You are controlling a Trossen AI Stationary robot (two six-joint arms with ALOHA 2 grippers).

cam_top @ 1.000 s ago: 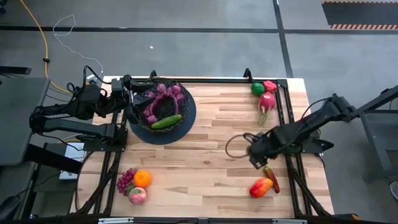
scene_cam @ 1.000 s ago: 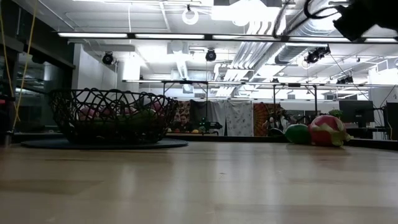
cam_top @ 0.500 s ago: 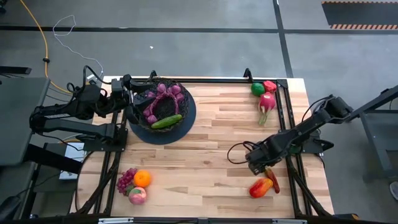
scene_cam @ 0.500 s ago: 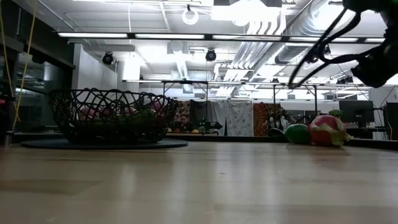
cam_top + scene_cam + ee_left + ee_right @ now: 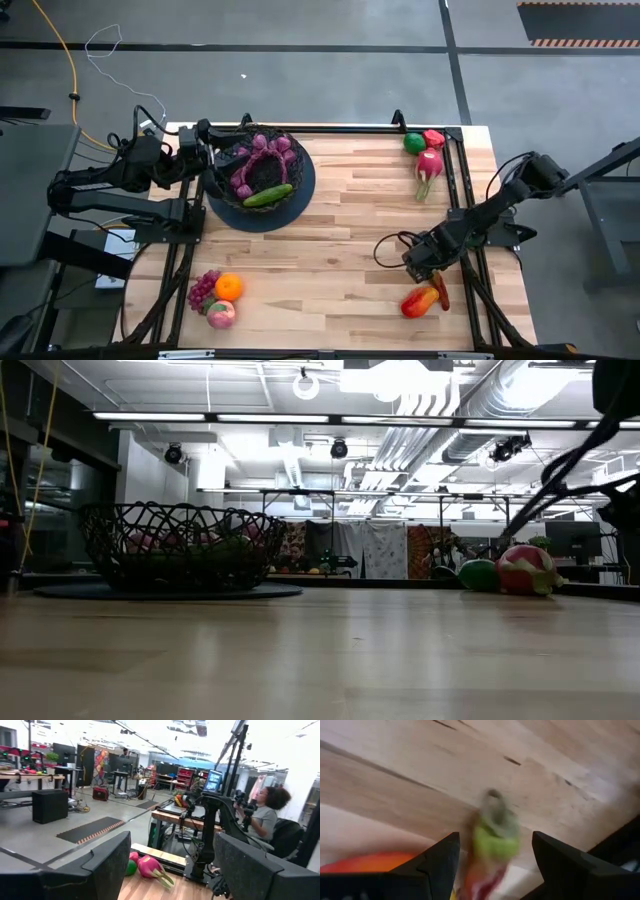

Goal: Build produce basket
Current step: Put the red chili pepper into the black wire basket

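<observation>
The black wire basket stands at the table's far left on its dark round base, with a braid of purple onions or garlic and a green cucumber inside. My left gripper hangs open and level beside the basket's left rim, empty. My right gripper points steeply down near the table's right edge, open. It is just above the stem end of a long red pepper that lies on the table beside a red-orange mango. In the right wrist view the pepper's green stem shows between the fingers, apart from them.
Grapes, an orange and a peach lie at the near left. A green pepper, a red pepper and a radish lie at the far right. A person sits beyond the table.
My right gripper has come down and toward the table's near edge, ending low over the red pepper and mango, and has tipped steeper downward. Its fingers have stayed apart. No produce has moved.
</observation>
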